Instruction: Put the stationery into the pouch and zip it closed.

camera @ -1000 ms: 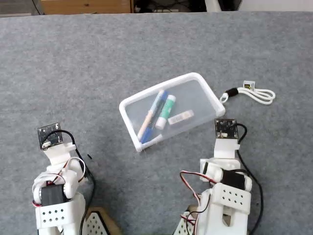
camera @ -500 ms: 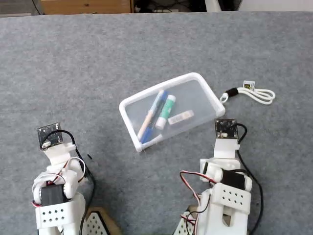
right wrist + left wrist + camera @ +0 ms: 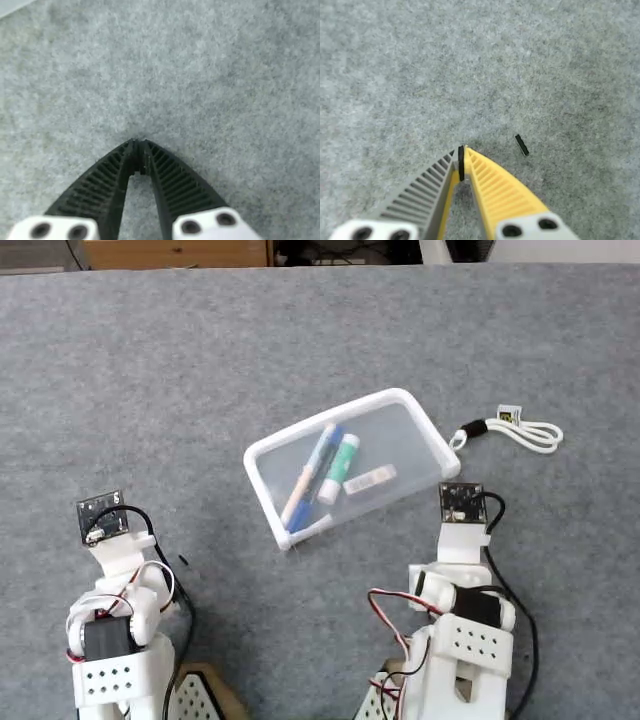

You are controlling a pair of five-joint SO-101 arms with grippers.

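Note:
A clear pouch [image 3: 400,445] with a white rim lies flat in the middle of the grey table. Inside it I see a blue pen [image 3: 322,458], a green-capped stick [image 3: 341,466] and a small white piece [image 3: 369,479]. A white strap [image 3: 520,429] trails from its right corner. Both arms sit folded at the near edge. The left gripper [image 3: 461,152] is shut over bare felt, near left of the pouch. Just below the pouch's right corner, the right gripper [image 3: 138,145] is shut with nothing in it.
A tiny black sliver [image 3: 521,145] lies on the felt beside the left gripper, also seen from above [image 3: 183,561]. A wooden edge [image 3: 175,252] and dark clutter run along the far side of the table.

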